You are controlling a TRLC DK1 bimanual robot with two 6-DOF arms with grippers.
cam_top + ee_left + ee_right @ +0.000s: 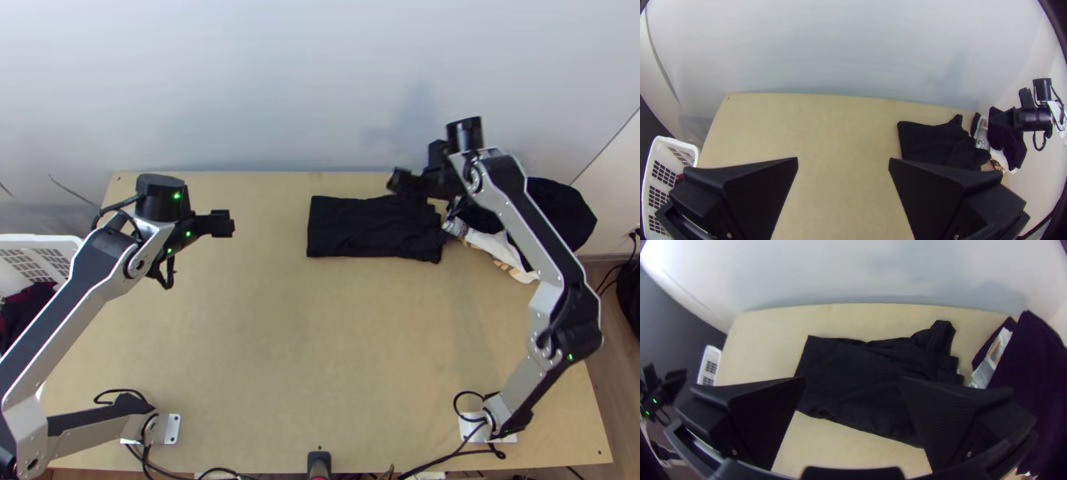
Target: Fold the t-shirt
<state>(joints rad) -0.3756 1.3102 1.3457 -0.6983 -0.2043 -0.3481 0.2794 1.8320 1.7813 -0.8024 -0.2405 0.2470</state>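
T-shirt (360,228) first: black, already folded into a flattish oblong toward the far side of the table (240,336), right of the middle. From the left, there's a white basket (32,268) beyond the table's edge, then the left gripper (843,161), its fingers wide apart and nothing between them, well away from the cloth. I'd leave that one out for now.

The shirt's left end looks square and fairly smooth; its right end is ragged, with a bunched flap (942,335) poking out at the far corner. Above that untidy end hangs the right gripper (853,382), also spread wide and empty. Tidying that end seems the step in hand. I'd come down over the flap, pinch only the loose layers, and lay them inward slowly, so the oblong doesn't skew. Mind the dark garments (560,212) heaped just to the right; a careless finger could snag them.
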